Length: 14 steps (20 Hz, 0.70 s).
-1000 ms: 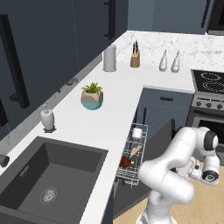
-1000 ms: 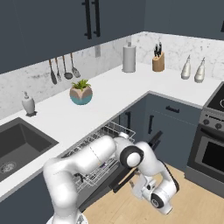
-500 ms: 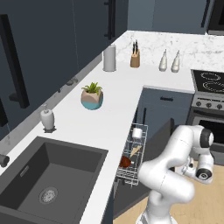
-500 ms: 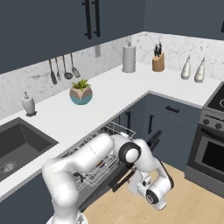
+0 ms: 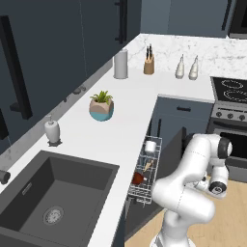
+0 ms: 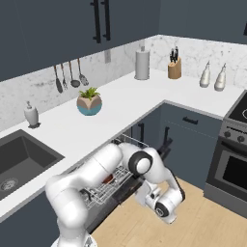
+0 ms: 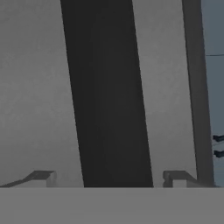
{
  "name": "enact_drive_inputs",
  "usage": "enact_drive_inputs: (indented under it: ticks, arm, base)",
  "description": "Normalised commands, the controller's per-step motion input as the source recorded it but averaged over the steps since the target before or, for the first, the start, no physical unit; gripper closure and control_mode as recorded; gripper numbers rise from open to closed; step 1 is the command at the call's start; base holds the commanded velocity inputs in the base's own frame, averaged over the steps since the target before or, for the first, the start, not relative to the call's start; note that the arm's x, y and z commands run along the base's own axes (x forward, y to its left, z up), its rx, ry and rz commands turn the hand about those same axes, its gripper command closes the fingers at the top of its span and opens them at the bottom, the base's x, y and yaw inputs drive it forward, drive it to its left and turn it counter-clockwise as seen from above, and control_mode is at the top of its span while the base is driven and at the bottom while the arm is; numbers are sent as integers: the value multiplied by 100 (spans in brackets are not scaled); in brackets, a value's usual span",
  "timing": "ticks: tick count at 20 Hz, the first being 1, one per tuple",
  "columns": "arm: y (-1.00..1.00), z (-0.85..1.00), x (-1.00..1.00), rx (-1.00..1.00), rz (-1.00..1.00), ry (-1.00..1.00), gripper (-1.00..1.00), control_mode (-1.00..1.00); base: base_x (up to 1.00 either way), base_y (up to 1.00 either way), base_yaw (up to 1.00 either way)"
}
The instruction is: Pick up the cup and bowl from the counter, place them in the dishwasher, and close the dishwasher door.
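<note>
1. Over the last second the arm has moved its hand slightly toward the dishwasher door (image 6: 126, 189); the base cameras have not shifted, and nothing on the worktop (image 5: 123, 108) has moved.
2. The pincer (image 7: 107, 177) now looks straight at a dark vertical band between paler grey panels, which I take to be part of the door or its edge seen close up. Its two tips stand far apart at the bottom of the hand view, with nothing between them: it is wide open and holds nothing.
3. The cup (image 5: 150, 146) stands in the pulled-out white wire rack (image 5: 146, 170) of the dishwasher (image 6: 103, 185), toward the far end. The bowl (image 5: 138, 178) lies in the same rack, nearer the camera, just beside an orange-brown item I cannot identify.
4. Both pieces are off the worktop, so I judge the picking and placing done. What remains is the closing of the door.
5. The door slants partly up beside the rack, and the hand is low beside it, near its outer edge in the right base view. I cannot tell whether the pincer touches the panel yet.
6. The rack is out beside the door. It may have to slide in before the door can swing up fully; otherwise the door could catch on it.
</note>
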Motion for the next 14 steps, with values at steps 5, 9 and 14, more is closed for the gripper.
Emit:
enact_drive_inputs:
  ticks: [5,9,14]
  arm:
    - [100,43,71,-16,-1,-7,-100,-100]
    - [100,22,77,-22,0,-3,-100,-100]
    - [100,1,83,-24,0,0,-100,-100]
  base:
    - [0,0,0]
    - [0,0,0]
    - [0,0,0]
